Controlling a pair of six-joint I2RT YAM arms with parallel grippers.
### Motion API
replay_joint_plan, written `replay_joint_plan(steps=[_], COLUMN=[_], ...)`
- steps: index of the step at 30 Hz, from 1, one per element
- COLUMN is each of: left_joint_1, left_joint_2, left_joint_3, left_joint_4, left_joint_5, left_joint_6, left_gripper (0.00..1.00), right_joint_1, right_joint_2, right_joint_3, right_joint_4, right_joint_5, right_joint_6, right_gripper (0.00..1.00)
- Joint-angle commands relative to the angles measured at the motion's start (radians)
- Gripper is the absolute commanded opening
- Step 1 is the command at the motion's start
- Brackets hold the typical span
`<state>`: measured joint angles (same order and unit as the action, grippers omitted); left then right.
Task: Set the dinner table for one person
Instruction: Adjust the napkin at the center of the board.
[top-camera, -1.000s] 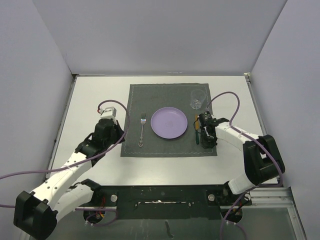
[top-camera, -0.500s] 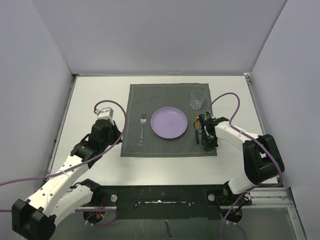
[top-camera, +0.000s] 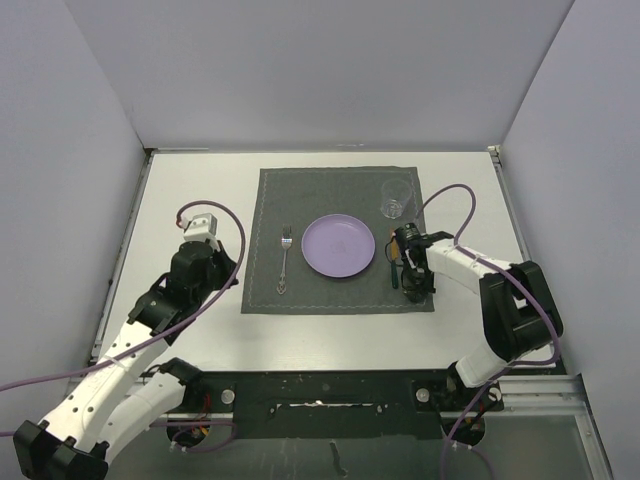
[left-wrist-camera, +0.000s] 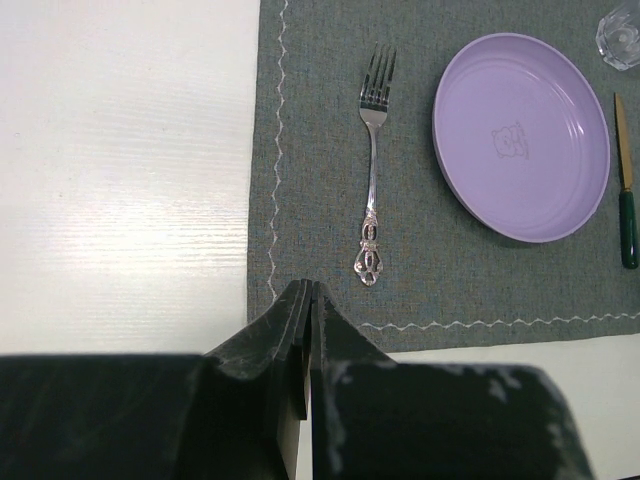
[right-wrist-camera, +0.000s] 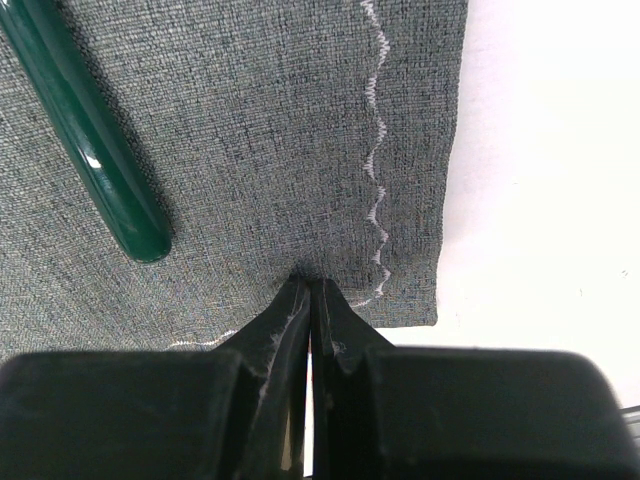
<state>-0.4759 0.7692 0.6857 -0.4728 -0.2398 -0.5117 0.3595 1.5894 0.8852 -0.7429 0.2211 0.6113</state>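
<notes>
On the white worktop (top-camera: 190, 190), which serves as the dinner table and fills the floor of the top view, you have one grey placemat (top-camera: 300, 190), lying square and slightly toward the far side. Items on it, from left to right: a silver fork (top-camera: 285, 260), tines pointing away from the arms; a lilac plate (top-camera: 339, 246) at the centre; a knife (top-camera: 394, 268) with a green handle, just beside the plate's right rim; and a clear glass (top-camera: 397, 198), upright at the far right corner. Left hand (left-wrist-camera: 308, 300): clenched and empty, sitting off the cloth near the placemat's near left corner. Right hand (right-wrist-camera: 310, 290): clenched, with nothing visible between its fingers. Its tips are down at the cloth just inside the white stitching at the near right corner, with the knife handle (right-wrist-camera: 85, 130) close by to one side. You cannot tell from these views whether the tips are pressing on the weave or nipping it. Change over the last second: the left arm has drawn back toward the near left, opening a gap between itself and the placemat's edge. The right arm has barely shifted, and no item on the cloth has moved. Reading: the left side looks finished and the place setting looks complete for one. What probably remains is any last squaring of the cloth at the right corner and lifting that arm clear without dragging the placemat or nudging the knife.
</notes>
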Motion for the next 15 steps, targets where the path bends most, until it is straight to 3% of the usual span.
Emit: replay_joint_plan(steps=[1, 15], left_joint_1=[0.006, 0.006], left_joint_2=[-0.024, -0.031], left_joint_3=[0.056, 0.086], left_joint_4=[-0.001, -0.027], left_joint_5=[-0.023, -0.03], left_joint_6=[0.012, 0.019], left_gripper=[0.0, 0.0], right_joint_1=[-0.011, -0.039], right_joint_2=[0.049, 0.055], right_joint_3=[0.001, 0.011], right_joint_4=[0.026, -0.034], right_joint_5=[0.041, 0.085], right_joint_6=[0.026, 0.042], right_gripper=[0.0, 0.0])
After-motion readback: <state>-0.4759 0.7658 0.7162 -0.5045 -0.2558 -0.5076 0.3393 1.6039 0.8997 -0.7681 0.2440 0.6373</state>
